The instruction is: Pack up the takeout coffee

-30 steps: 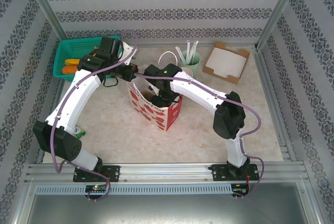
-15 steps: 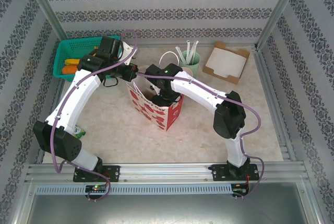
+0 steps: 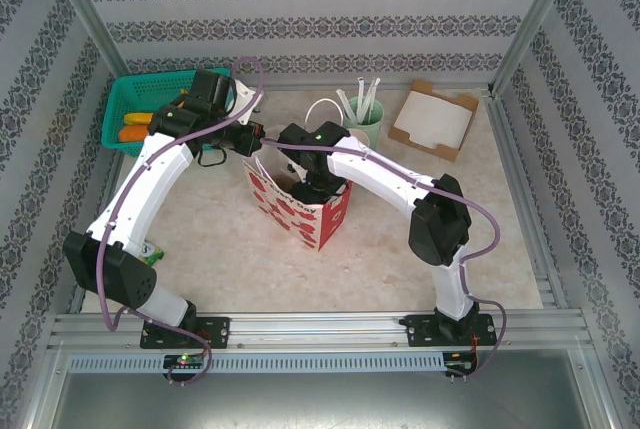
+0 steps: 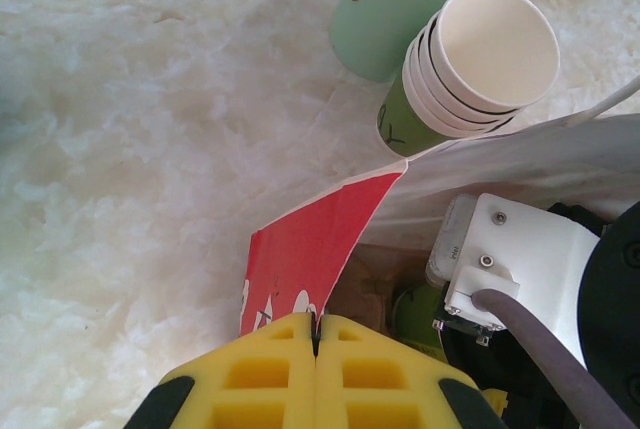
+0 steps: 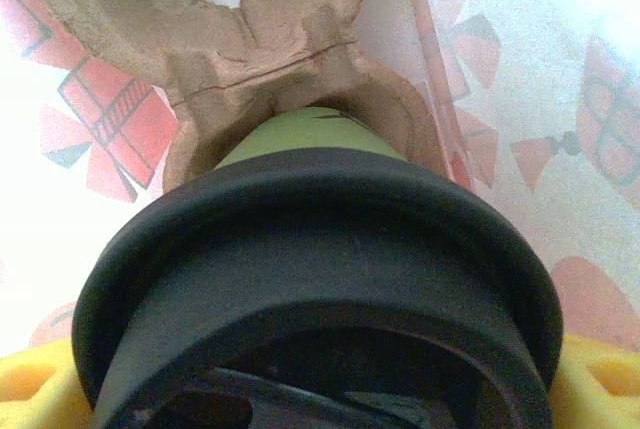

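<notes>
The red-and-white paper bag (image 3: 300,211) stands open mid-table. My left gripper (image 4: 317,334) is shut on the bag's rim, pinching the red flap (image 4: 310,239) between its yellow pads. The right gripper (image 3: 315,187) reaches down inside the bag. The takeout coffee (image 5: 320,249), a pale green cup under a black lid, sits between the right gripper's yellow fingers (image 5: 600,384), which are closed on the lid. Its base rests in a socket of the brown cardboard cup carrier (image 5: 260,39). A bit of the green cup (image 4: 420,314) shows beside the right wrist.
A mint-green cup with white straws (image 3: 362,121) and a stack of lidless paper cups (image 4: 470,69) stand just behind the bag. A teal basket (image 3: 140,109) is at the back left and a white cardboard box (image 3: 435,119) at the back right.
</notes>
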